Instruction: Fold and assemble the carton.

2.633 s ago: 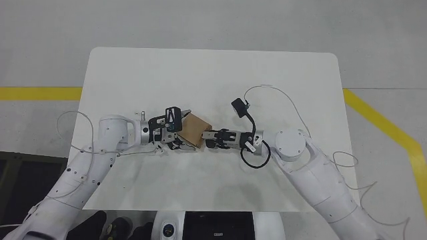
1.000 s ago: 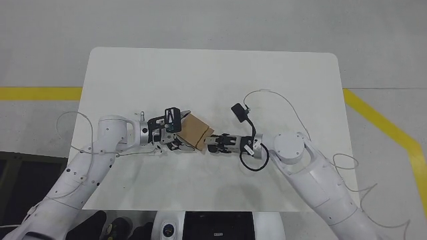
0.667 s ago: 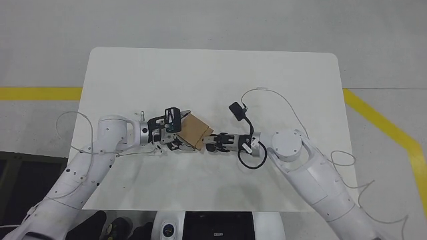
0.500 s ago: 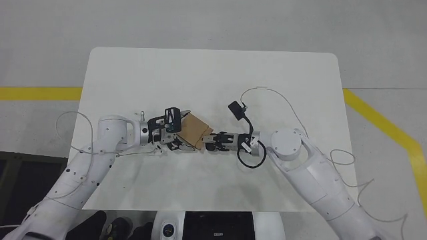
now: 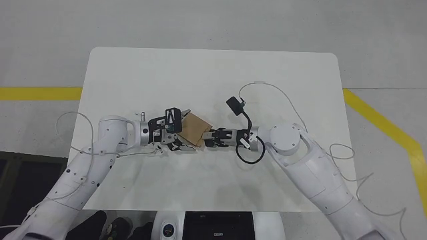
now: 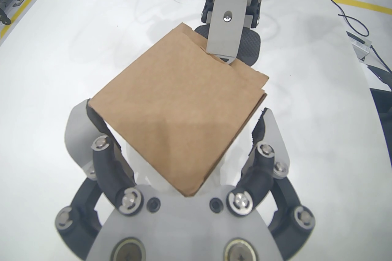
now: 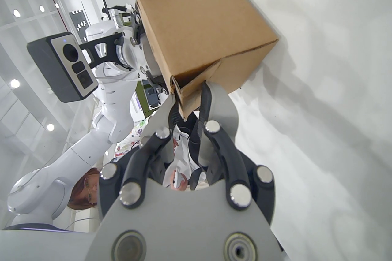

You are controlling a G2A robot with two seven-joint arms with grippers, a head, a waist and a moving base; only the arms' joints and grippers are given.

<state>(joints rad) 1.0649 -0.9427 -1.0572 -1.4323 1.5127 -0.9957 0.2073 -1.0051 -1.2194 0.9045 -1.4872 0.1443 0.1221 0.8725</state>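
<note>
Your two arms lie low over the table [image 5: 213,73], wrists pointing at each other near its middle. Your left gripper [image 6: 174,112] has the tilted carton [image 5: 193,129] between its open fingers, and your right gripper [image 7: 188,97] pinches a flap at the carton's opposite edge.

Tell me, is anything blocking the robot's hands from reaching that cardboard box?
Nothing visible does. The left hand is open around the carton at one end, and the right hand pinches a flap at the other.
</note>
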